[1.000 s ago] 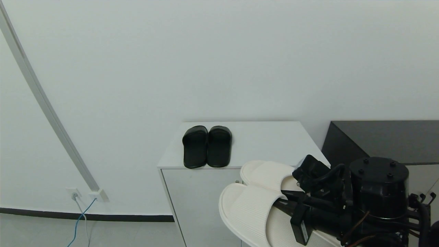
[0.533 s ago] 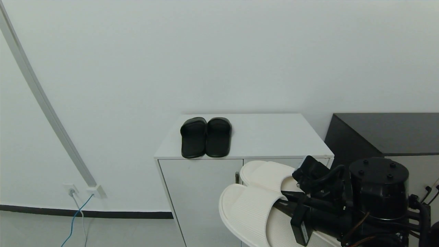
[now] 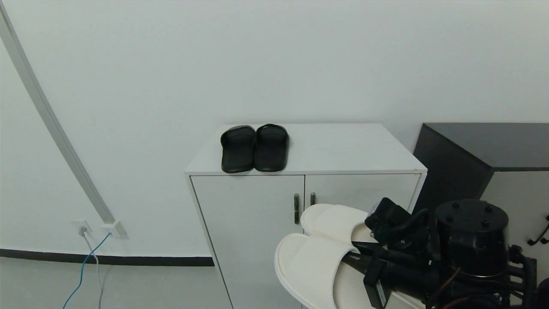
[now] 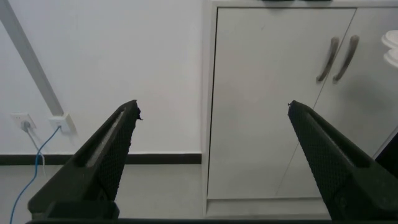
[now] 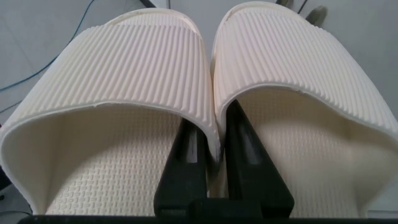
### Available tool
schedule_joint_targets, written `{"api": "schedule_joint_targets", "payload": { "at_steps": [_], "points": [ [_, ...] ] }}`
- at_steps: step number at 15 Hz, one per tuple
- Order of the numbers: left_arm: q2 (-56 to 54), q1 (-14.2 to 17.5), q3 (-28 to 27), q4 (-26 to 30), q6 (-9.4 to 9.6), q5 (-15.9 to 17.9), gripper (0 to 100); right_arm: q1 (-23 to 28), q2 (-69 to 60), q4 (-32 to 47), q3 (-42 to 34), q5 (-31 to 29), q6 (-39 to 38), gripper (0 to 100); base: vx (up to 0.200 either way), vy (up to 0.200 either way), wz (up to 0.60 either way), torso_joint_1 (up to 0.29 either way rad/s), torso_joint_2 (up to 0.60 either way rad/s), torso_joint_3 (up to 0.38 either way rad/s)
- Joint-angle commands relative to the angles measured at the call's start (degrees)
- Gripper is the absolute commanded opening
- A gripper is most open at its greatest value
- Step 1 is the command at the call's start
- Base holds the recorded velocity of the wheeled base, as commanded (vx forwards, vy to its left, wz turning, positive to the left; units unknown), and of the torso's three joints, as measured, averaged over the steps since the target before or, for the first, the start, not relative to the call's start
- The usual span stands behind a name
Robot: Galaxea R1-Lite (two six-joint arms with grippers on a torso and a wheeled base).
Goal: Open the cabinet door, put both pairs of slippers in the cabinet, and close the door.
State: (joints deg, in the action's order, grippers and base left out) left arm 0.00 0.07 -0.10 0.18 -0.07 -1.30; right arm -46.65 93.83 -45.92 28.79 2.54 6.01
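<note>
The white slippers (image 5: 143,68) hang as a pair from my right pincer (image 5: 211,134). One finger sits inside each slipper, and the two pinch the inner walls together. In the head view they are low and in front of the cabinet's (image 3: 343,150) right door. The black slippers (image 3: 254,148) lie side by side on the cabinet top, at its front edge above the left door (image 3: 248,223). Both doors are closed, with the handles (image 3: 296,208) side by side at the middle seam. My left pincer (image 4: 213,107) is spread wide and holds nothing, and it faces the cabinet front from a way off.

My hold takes only the soft inner walls, so I judge that a jolt or a quick swing could let one slipper sag or slide off. The pair also seems to sit in the path a door would take, so an opening door might strike it unless I draw it aside first. A hard tug on a handle could shake the black pair off the edge.

Compared with a second ago, the whole picture has shifted, so my head camera moved. The cabinet now sits higher in view, with both doors and handles showing. The black pair is in the same spot on the top, and the white pair is held as before.
</note>
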Motion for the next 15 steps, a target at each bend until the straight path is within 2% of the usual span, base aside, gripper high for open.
{"api": "schedule_joint_targets", "payload": {
  "at_steps": [1,8,15],
  "points": [
    [0.09,0.01,0.01,-0.01,-0.01,-0.01,100,-0.02,0.21,-0.04,-0.05,0.01,-0.03,0,0.000,0.000,0.00,-0.203,0.52,0.325],
    [0.09,0.01,0.01,-0.01,-0.01,-0.01,100,-0.02,0.21,-0.04,-0.14,-0.07,0.05,0,0.000,0.000,0.00,-0.177,0.50,0.324],
    [0.09,0.01,-0.08,0.17,0.07,0.07,100,-0.02,0.21,-0.92,-1.11,-0.16,-0.03,0,0.000,0.000,0.00,-0.120,0.46,0.342]
  ]
}}
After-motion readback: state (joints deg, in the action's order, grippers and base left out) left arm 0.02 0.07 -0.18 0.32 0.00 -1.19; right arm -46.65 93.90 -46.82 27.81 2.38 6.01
